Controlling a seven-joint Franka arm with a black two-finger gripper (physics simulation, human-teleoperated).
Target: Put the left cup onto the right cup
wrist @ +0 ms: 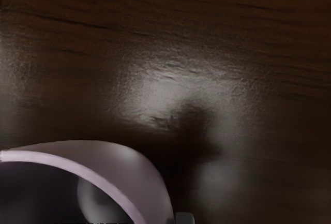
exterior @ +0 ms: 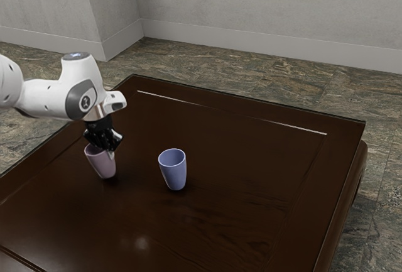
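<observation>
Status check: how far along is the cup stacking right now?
Done: the gripper grips the pale pink tapered cup at its rim. In hand: the cup is tilted, close to the dark wooden table. Left: carry it to the upright blue-lilac tapered cup, which stands apart, and set it on top.

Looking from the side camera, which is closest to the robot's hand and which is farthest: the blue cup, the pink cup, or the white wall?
1. Pink cup, right under the hand.
2. Blue cup, farther along the table, toward the exterior view's right.
3. White wall, far back, beyond the table.
</observation>
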